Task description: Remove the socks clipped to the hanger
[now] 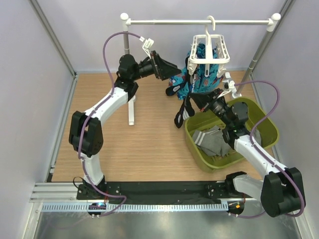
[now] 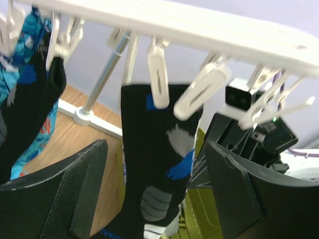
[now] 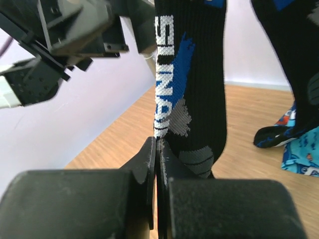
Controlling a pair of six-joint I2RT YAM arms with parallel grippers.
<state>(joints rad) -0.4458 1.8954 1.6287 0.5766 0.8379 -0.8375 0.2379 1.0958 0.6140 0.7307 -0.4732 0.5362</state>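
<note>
The white hanger (image 1: 212, 47) hangs from the rail by its hook; its frame and clip pegs cross the top of the left wrist view (image 2: 199, 30). A black sock (image 2: 159, 144) with grey and blue marks hangs from a peg between my left gripper's open fingers (image 2: 75, 194), untouched by them. My left gripper (image 1: 167, 69) is level with the hanger's left side. My right gripper (image 1: 199, 97) is below the hanger, shut on the side edge of the black sock (image 3: 192, 89). A second black sock (image 3: 289, 50) hangs beside it. Grey socks (image 1: 214, 142) lie in the basket.
A green basket (image 1: 259, 124) stands at the right, under my right arm. A bright blue patterned cloth (image 1: 204, 74) hangs on the hanger. The white rail stand (image 1: 199, 22) spans the back, with a post (image 1: 130, 107) on the left. Walls close both sides.
</note>
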